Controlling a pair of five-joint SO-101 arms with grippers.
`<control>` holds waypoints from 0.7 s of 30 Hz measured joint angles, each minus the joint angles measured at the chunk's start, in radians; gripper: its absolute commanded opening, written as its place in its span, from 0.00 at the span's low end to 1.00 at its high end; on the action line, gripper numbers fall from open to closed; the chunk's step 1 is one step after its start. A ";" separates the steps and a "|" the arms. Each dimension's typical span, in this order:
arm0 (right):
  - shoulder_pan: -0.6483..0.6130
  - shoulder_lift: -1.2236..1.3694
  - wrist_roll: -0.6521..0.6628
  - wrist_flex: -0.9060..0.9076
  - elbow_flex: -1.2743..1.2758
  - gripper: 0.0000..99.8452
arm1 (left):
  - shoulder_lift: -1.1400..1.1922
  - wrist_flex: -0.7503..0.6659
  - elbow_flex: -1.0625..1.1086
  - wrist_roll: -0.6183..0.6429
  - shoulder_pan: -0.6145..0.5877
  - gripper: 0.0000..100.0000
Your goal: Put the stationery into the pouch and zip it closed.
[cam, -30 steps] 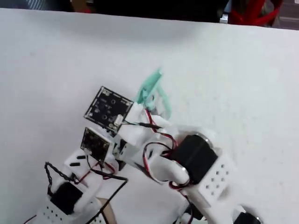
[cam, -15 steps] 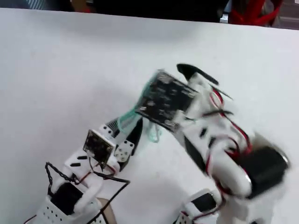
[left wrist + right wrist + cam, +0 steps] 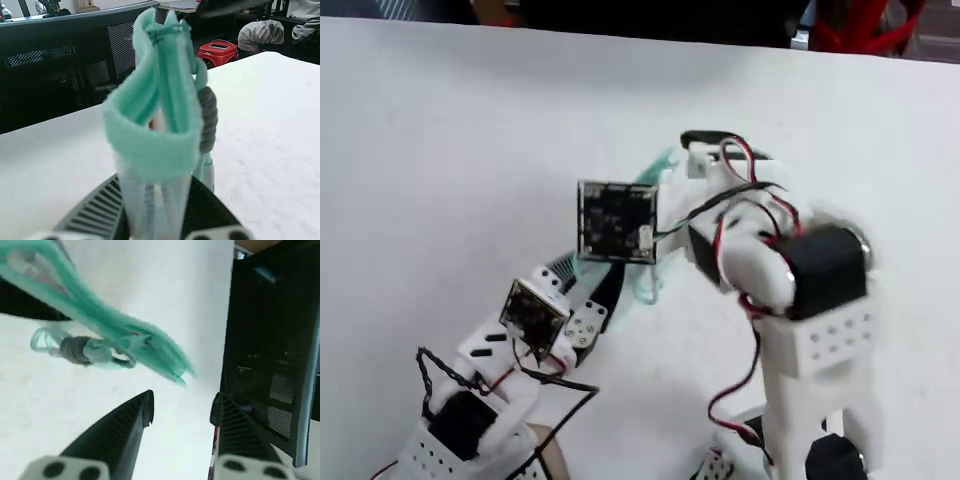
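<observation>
Left gripper (image 3: 156,212) pinches the pouch (image 3: 152,145) upright, right gripper (image 3: 182,400) spread near its pull cord (image 3: 75,349); mouth looks open, so zipping seems left, contents unclear.

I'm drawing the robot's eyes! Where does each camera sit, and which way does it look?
High view: fixed above, looking down on the table; shows the left arm, right arm and pouch.
Left wrist view: on the left arm, looking along its jaws, shut on the pouch, toward the room.
Right wrist view: on the right arm, looking past its open jaws at the pouch.
Shared: all see the pouch.
</observation>
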 measured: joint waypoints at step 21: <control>0.011 0.178 0.224 -0.098 0.031 0.28 | 0.000 0.000 0.000 -0.003 0.000 0.02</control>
